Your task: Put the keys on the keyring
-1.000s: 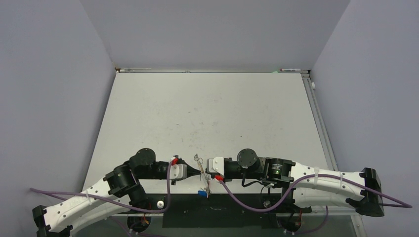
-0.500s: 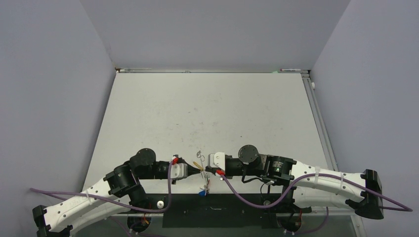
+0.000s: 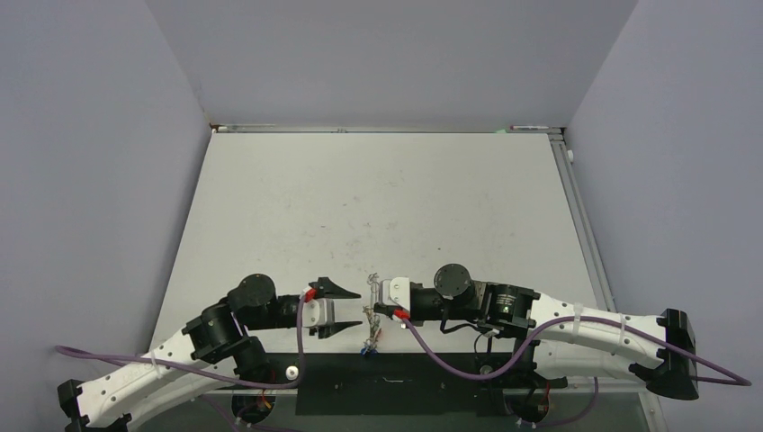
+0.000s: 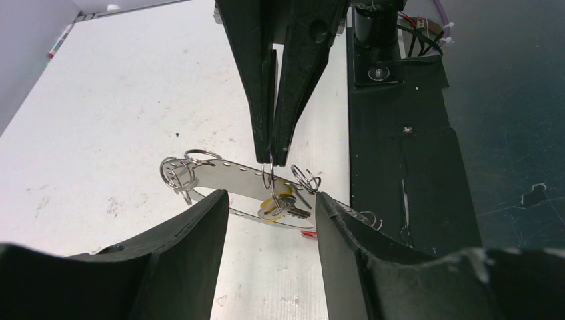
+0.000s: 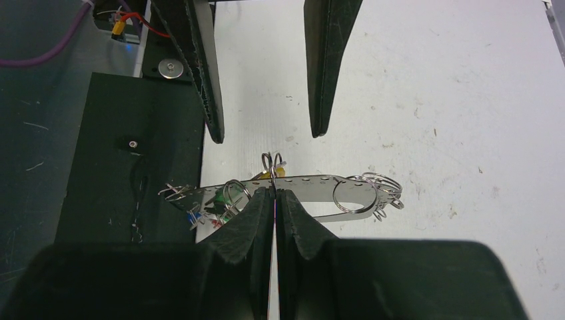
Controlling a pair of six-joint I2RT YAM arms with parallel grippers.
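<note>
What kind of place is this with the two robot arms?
Probably a robot lab's test booth. Plain grey walls close in a scuffed white table, and a left arm and right arm trailing purple cables are bolted at its near edge.

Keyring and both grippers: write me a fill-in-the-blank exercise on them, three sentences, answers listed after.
1. The right gripper is ___ on the keyring.
2. The left gripper has its jaws ___ and holds nothing.
3. In the left wrist view, the tag of the key nearest the right gripper is coloured ___.

Missing words: shut; open; yellow.
</note>
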